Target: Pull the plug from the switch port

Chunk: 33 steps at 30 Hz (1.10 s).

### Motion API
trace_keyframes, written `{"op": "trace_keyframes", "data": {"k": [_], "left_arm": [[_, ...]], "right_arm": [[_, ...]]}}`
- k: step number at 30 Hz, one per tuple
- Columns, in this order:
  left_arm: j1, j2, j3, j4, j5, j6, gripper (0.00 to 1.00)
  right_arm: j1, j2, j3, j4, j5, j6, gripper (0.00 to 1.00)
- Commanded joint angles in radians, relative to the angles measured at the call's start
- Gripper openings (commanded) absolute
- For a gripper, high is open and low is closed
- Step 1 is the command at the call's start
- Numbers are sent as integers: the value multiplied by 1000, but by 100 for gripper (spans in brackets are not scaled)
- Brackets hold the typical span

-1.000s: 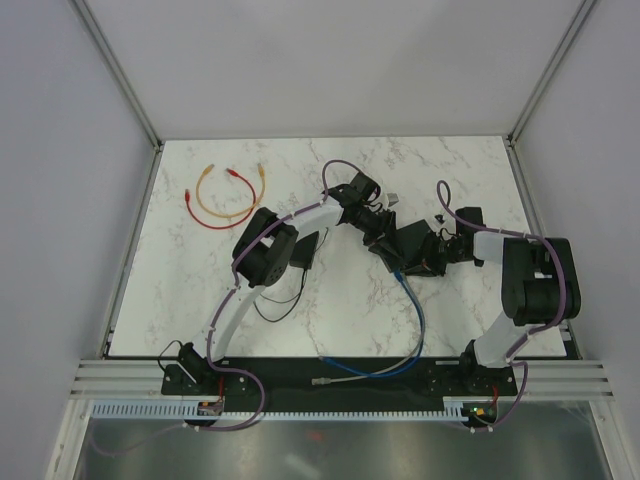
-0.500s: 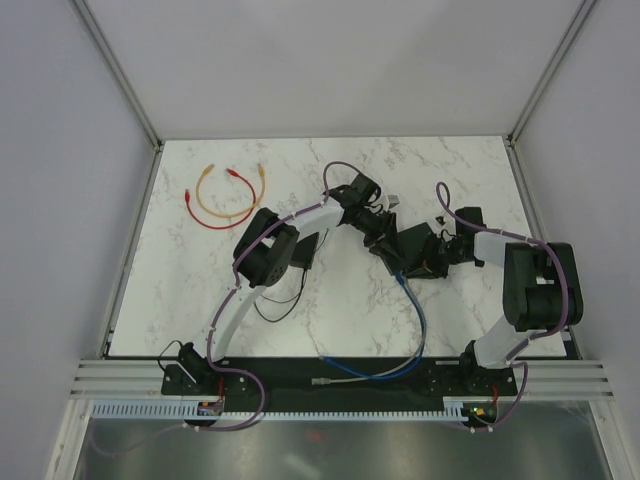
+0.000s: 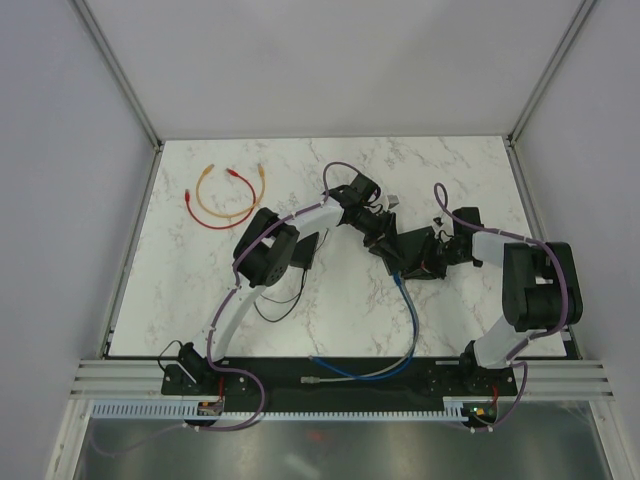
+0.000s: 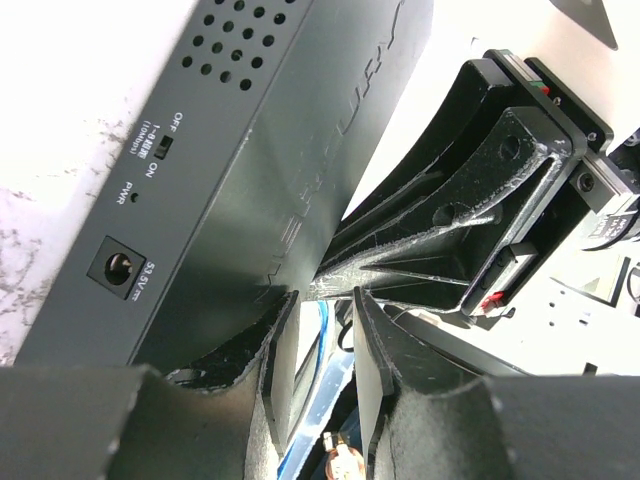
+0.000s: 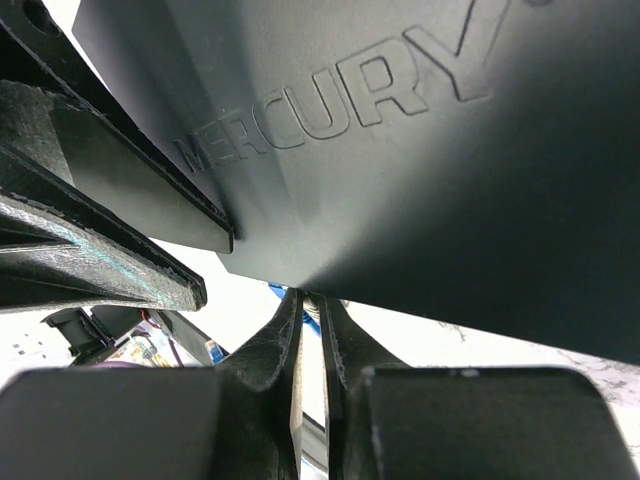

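Observation:
The black switch point(image 3: 414, 245) lies mid-table, marked MERCURY point(image 4: 250, 150) point(image 5: 420, 150). A blue cable point(image 3: 412, 320) leaves its near edge at the plug point(image 3: 399, 273) point(image 5: 275, 290). My left gripper point(image 3: 390, 258) point(image 4: 322, 295) reaches the switch's corner from the back left. Its jaws stand apart, one finger over the switch's top, blue cable showing in the gap; I cannot tell whether they clamp anything. My right gripper point(image 3: 412, 266) point(image 5: 311, 297) comes from the right. Its jaws are almost together, tips at the switch's lower edge on the plug.
Red and orange patch cables point(image 3: 225, 195) lie at the back left. A small black power brick point(image 3: 303, 255) with a thin black cord point(image 3: 280, 305) sits under the left arm. The blue cable's free end point(image 3: 318, 381) rests by the near rail.
The right jaws have narrowed to a slit. The switch and both grippers have hardly moved, and the blue cable's loop has drawn in to the left.

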Motion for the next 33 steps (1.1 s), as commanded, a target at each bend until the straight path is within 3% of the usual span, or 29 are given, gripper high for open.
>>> {"op": "trace_keyframes", "data": {"k": [1, 9, 17, 27, 33], "left_arm": [[6, 71, 5, -42, -83, 5, 37], [11, 50, -3, -43, -85, 11, 37], [9, 14, -73, -45, -80, 33, 37], [9, 14, -70, -43, -83, 34, 37], [9, 14, -70, -43, -83, 34, 37]], "right_arm": [[31, 64, -56, -161, 203, -48, 0], [20, -28, 2, -151, 244, -37, 0], [9, 46, 145, -168, 344, -49, 0], [9, 136, 314, -88, 213, -45, 0], [9, 136, 299, -94, 154, -43, 3]]}}
